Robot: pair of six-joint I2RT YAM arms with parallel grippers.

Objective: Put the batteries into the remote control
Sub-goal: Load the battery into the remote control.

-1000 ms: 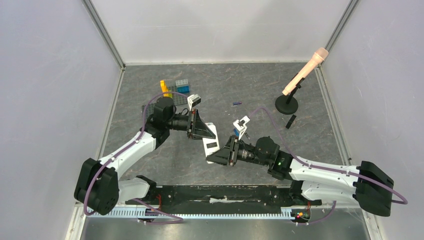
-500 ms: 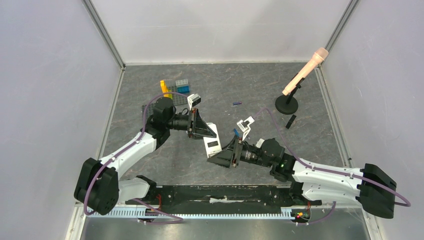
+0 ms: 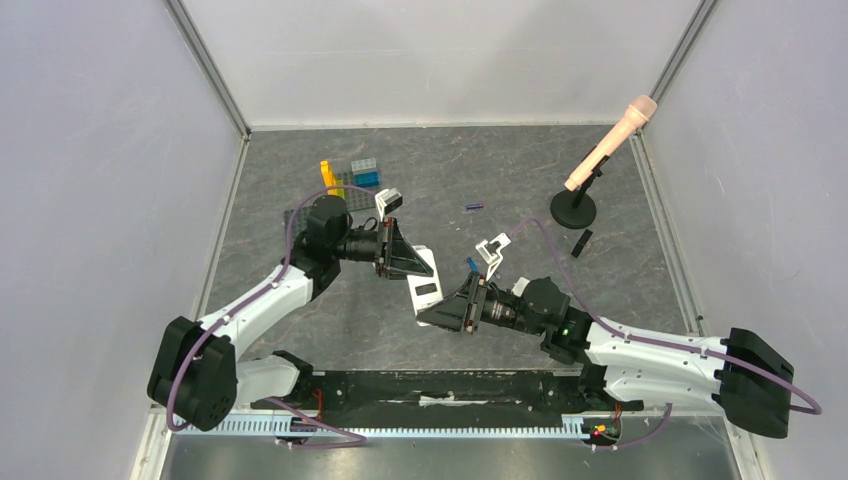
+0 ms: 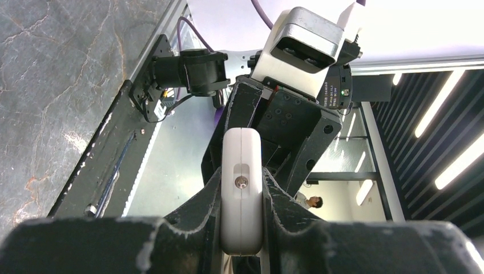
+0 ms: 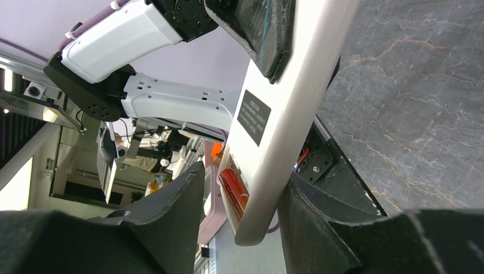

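- While the left gripper is clamping its fingers on one end of the white remote and holding it off the table near the middle of the overhead view, the remote's other end is pointing toward the right arm.
- The right gripper is straddling that other end with its fingers apart. In the right wrist view one finger is sitting close against the remote's edge, while a gap is showing beside the other.
- A red battery is lying in the remote's open slot, at the lower middle of the right wrist view, just below a dark label.
- A purple-blue battery is lying alone on the table, above and to the right of the remote in the overhead view, well apart from both grippers.
- A small dark piece is lying toward the right of the overhead view, near the round base of a microphone stand — too small to tell what it is.
- Coloured blocks are sitting at the upper left of the table.
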